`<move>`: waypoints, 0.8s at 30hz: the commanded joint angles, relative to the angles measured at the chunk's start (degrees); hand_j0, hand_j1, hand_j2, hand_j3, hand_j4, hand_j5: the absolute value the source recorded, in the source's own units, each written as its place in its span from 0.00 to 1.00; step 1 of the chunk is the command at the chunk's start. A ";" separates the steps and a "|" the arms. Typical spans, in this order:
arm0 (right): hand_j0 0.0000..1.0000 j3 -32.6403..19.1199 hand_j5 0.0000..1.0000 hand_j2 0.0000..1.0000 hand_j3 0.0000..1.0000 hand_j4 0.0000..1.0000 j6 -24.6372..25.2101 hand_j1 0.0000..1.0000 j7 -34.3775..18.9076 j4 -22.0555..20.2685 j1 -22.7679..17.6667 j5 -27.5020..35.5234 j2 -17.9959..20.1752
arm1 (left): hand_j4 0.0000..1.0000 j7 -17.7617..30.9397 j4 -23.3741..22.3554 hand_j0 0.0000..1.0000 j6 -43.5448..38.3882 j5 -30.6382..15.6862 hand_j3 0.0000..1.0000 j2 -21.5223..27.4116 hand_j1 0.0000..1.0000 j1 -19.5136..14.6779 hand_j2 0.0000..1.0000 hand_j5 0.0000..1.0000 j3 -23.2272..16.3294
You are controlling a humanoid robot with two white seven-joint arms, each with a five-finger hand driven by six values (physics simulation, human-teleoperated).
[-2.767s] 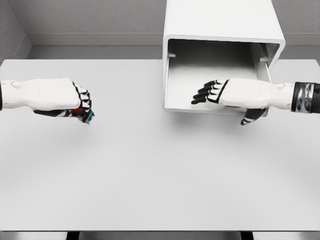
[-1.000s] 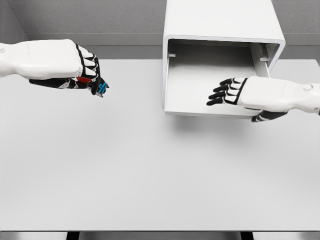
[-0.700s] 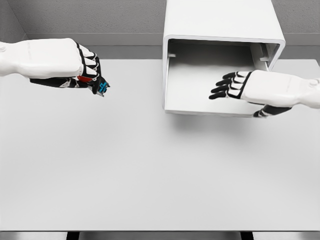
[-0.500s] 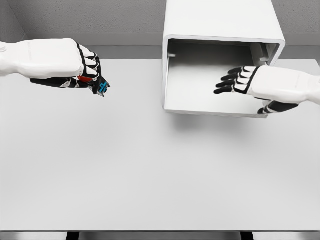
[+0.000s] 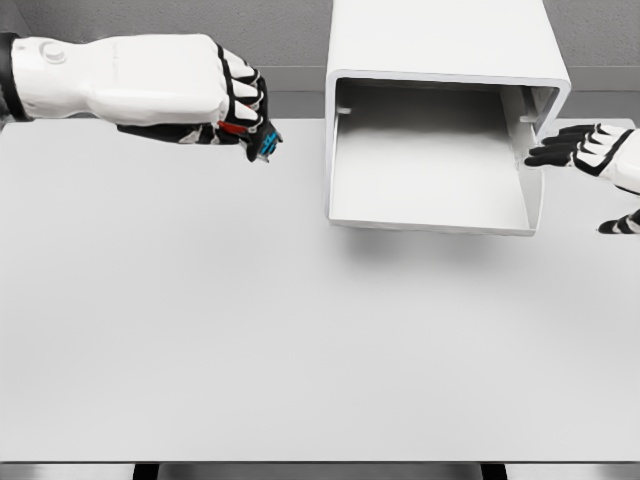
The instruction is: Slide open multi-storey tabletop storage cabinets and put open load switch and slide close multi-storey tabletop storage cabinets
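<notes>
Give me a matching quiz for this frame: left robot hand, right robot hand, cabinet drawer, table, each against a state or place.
Things:
1. left robot hand
2. right robot hand
3. cabinet drawer
4. table

States:
A. slid open, nothing inside
B. fingers spread, holding nothing, at the drawer's right edge
C. carries the white cabinet at its far side
D. closed around the load switch, raised left of the cabinet

Pairs: 1-D, 2-B, 3-A, 4-C

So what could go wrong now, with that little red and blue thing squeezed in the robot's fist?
The small red and blue load switch peeks out of the closed left hand, up above the grey table. It might slip and fall. It could also bump the rim of the open white drawer going in. The right hand is near the drawer's right wall and might nudge it.
</notes>
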State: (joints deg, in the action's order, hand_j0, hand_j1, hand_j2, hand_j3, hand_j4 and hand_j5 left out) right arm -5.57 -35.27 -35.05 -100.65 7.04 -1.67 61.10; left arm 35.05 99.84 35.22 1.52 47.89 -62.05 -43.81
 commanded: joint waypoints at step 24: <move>0.53 -10.96 0.53 0.53 0.53 0.53 0.27 0.53 0.05 -0.16 -28.83 -4.22 -11.88 | 0.43 -0.05 -21.80 0.43 -0.22 20.89 0.43 -33.83 0.43 -6.59 0.43 0.43 -8.21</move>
State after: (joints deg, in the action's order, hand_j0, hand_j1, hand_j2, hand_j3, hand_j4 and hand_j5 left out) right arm -20.23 -35.15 -35.02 -100.75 -21.36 -5.77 47.87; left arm 35.08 78.76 35.23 22.12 14.59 -68.64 -51.51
